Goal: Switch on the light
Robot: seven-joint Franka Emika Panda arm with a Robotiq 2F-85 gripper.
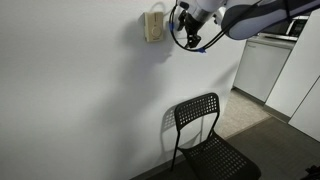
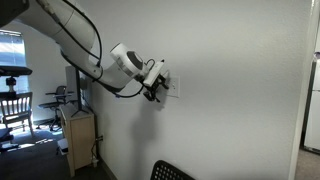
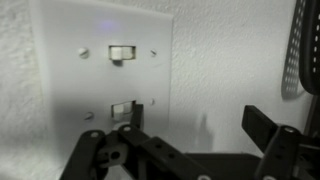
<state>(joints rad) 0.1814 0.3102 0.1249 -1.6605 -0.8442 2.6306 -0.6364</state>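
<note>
A white switch plate (image 3: 100,70) is fixed to the white wall, with an upper toggle (image 3: 121,52) and a lower toggle (image 3: 122,105). It also shows in one exterior view (image 1: 153,25) (image 2: 172,85). My gripper (image 3: 195,125) is open and empty, its fingers spread wide right in front of the wall. One fingertip (image 3: 127,118) lies at the lower toggle; whether it touches it cannot be told. The other fingertip is off the plate, over bare wall. In that exterior view the gripper (image 1: 181,27) (image 2: 158,90) is up against the plate.
A black perforated chair (image 1: 205,125) stands by the wall below the switch; its back shows in the wrist view (image 3: 290,50). White cabinets (image 1: 262,65) stand further along. A small cabinet (image 2: 80,135) and a wooden chair (image 2: 10,105) are on the opposite side.
</note>
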